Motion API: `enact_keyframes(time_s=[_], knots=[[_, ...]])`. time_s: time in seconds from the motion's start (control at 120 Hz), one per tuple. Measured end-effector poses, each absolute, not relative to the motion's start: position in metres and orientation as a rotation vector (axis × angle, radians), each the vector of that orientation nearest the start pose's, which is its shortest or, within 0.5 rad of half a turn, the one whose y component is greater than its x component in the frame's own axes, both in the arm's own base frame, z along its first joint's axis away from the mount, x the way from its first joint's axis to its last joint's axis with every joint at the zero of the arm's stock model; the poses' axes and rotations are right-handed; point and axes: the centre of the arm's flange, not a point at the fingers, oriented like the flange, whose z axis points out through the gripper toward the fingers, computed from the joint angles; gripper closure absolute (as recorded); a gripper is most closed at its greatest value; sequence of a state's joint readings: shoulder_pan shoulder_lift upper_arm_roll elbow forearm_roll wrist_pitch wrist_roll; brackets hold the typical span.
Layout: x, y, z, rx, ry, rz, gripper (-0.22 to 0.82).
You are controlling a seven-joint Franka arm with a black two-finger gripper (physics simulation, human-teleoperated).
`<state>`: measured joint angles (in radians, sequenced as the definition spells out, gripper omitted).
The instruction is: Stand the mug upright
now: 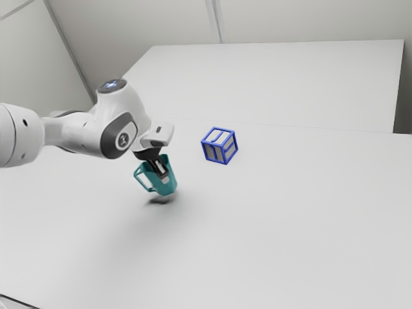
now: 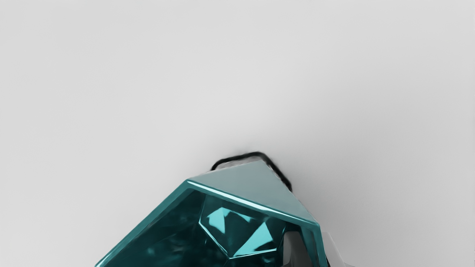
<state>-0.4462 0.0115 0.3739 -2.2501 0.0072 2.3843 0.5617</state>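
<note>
- Jaws: clamped on the wall of the mug point(image 1: 169, 186), one inside, one outside.
- Mug: tilted, mouth upward, above a dark shadow point(image 1: 160, 201) on the counter point(image 1: 277, 219).
- Exterior view: handle point(image 1: 142, 182) directed toward that view's left; blue-edged cube point(image 1: 219, 146) on the counter, apart from the mug, toward that view's right.
- Wrist view: rim point(image 2: 252, 202) and faceted interior point(image 2: 230, 237) visible; mug contains one jaw.

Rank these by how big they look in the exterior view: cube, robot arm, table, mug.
1. Table
2. Robot arm
3. Mug and blue-edged cube, unranked: they look close in size, and the mug is tilted and partly covered.
</note>
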Motion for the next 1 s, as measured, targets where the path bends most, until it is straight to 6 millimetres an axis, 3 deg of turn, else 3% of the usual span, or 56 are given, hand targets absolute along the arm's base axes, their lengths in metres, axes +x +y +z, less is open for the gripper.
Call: enact_keyframes(time_s=[0.142, 0.233, 0.533, 0.833, 1.0], knots=[[0.53, -0.063, 0.362, -2.896, 1.014, -0.178, 0.78], [0.531, -0.067, 0.356, -2.891, 1.0, -0.177, 0.78], [0.534, -0.01, 0.35, -2.947, 0.77, -0.191, 0.77], [0.534, -0.033, 0.351, -2.95, 0.796, -0.207, 0.4], [0.536, -0.029, 0.356, -2.956, 0.775, -0.219, 0.19]])
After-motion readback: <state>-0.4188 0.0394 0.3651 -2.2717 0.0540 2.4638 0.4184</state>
